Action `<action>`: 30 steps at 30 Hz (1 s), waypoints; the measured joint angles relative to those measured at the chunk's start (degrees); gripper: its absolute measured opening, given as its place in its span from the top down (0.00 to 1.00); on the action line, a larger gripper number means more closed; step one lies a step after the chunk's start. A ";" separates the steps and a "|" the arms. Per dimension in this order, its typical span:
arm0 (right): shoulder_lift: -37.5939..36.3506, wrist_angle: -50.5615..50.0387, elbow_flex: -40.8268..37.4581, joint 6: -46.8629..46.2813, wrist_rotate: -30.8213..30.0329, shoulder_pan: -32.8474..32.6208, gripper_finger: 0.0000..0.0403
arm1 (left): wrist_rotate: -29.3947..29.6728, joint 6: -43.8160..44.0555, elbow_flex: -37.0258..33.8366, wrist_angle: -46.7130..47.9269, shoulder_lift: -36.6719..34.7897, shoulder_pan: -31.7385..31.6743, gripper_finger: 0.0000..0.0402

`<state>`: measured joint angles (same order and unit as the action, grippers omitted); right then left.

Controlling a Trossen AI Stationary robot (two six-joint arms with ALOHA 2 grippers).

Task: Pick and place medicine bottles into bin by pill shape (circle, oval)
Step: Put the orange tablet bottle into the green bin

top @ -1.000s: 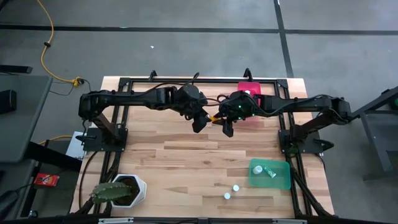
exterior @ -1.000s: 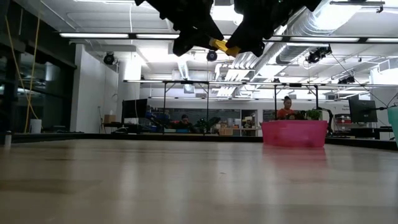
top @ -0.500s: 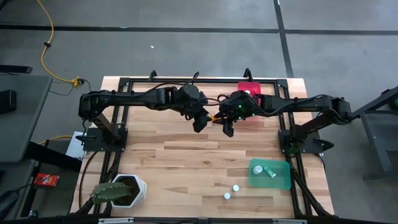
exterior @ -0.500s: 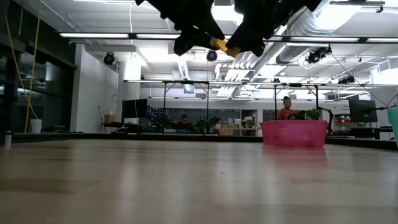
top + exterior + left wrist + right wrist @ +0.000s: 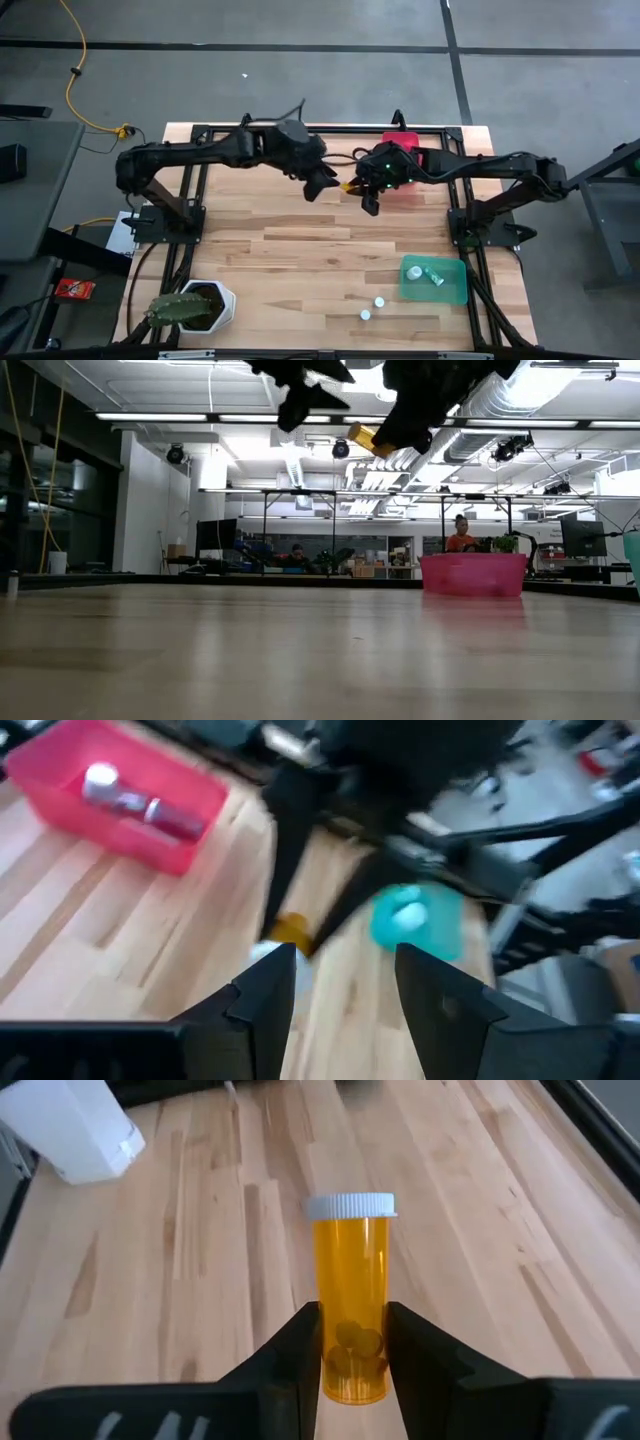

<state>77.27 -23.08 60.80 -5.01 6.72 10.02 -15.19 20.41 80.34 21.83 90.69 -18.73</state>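
- You have one orange medicine bottle [image 5: 351, 1300] with a white cap pinched between the right gripper [image 5: 352, 1342] fingers, held in the air above the middle of the table [image 5: 300, 250]; a few round pills show in its lower end.
- In the low view that bottle hangs high over the tabletop, sticking out of the right gripper toward the left arm.
- Your left gripper [image 5: 340, 985] stands just beside it, also raised; its two fingers are spread apart with nothing between them.
- Count two loose white-capped bottles [image 5: 373, 308] standing on the wood near the front edge, close together.
- One green bin [image 5: 450, 290] sits to the right of them, with what looks like two bottles inside.
- One pink bin [image 5: 60, 800] sits at the far side of the table, partly hidden under the right arm; the left wrist view shows two bottles lying in it.
- One white pot [image 5: 222, 305] with a green plant stands at the front left corner.
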 joint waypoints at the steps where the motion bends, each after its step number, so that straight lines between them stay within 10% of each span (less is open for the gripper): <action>1: -0.79 -1.28 0.00 0.75 0.00 0.29 0.79 | -1.08 -0.03 0.00 -0.08 -1.03 -0.29 0.59; 10: -12.96 -5.21 -3.50 -0.78 -0.14 2.53 0.79 | 3.18 -6.51 -5.73 -13.21 -12.93 0.29 0.60; 20: -26.09 32.54 -23.77 -14.94 -2.16 0.20 0.79 | 7.60 4.57 -36.63 -64.67 -18.74 4.46 0.60; 30: -26.38 36.75 -26.05 -15.56 -2.19 -0.55 0.79 | 7.51 5.98 -40.92 -66.81 -18.48 4.67 0.60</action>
<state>50.89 13.67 34.74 -20.58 4.54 9.47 -7.68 26.39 39.42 -44.98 72.20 -14.06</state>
